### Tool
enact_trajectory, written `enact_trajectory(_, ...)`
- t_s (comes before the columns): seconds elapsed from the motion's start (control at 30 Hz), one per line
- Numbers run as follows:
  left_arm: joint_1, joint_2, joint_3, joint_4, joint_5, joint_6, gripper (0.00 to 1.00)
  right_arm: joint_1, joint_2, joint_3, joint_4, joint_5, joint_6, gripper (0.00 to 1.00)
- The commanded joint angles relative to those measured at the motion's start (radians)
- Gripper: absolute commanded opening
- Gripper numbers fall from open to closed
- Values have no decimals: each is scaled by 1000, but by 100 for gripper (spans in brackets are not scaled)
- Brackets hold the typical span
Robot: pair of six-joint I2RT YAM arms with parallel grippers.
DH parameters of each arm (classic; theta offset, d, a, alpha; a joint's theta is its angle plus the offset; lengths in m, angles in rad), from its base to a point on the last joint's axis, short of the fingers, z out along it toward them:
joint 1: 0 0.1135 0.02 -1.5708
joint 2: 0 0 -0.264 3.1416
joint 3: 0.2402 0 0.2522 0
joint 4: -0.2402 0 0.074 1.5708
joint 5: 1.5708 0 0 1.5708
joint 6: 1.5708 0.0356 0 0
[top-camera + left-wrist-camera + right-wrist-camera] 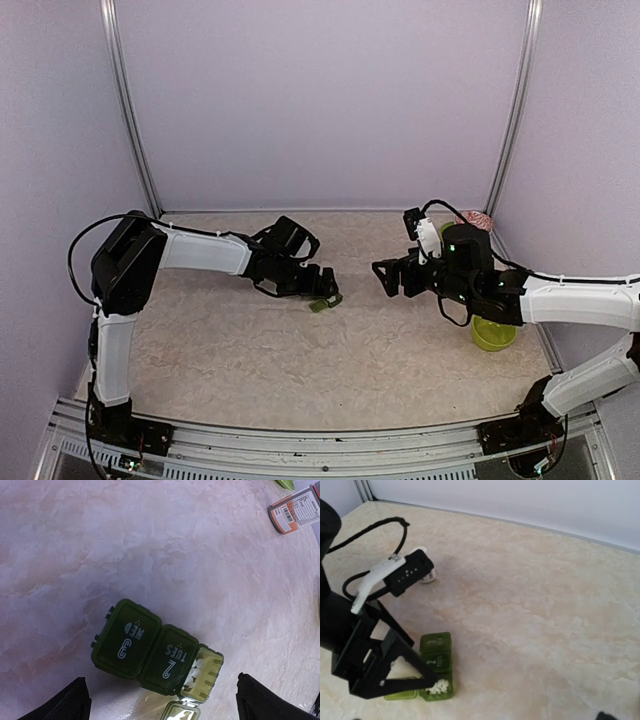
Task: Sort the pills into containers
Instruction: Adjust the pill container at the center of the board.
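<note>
A dark green pill organizer (150,652) lies on the table right under my left gripper (162,702). Its lids marked "3 WED" and "2 TUES" are down. The end compartment (202,672) has its lid flipped back and holds several white pills (194,672). My left gripper is open, one black finger on each side of the box, and touches nothing. From above, the organizer (325,303) sits mid-table below the left gripper (322,287). My right gripper (386,278) hovers open to its right, holding nothing. The right wrist view shows the organizer (436,657) and its pills (438,686).
A yellow-green bowl (493,334) stands near the right wall beside my right arm. A pill bottle with an orange and white label (295,510) lies further off. A small white round object (426,576) rests beyond my left wrist. Walls close off the back and sides.
</note>
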Motion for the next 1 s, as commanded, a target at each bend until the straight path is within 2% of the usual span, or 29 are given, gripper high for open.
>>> enact_trajectory(0.0, -1, -23, -15, -2, -5, -13, 99, -6, -8, -12, 5, 2, 7, 100)
enact_trajectory(0.53, -3, 121, 151, -13, 99, 50, 99, -6, 15, -18, 13, -11, 8, 100)
enact_trajectory(0.97, -3, 221, 318, -74, 368, 268, 99, -7, 0, -4, -18, 7, -8, 100)
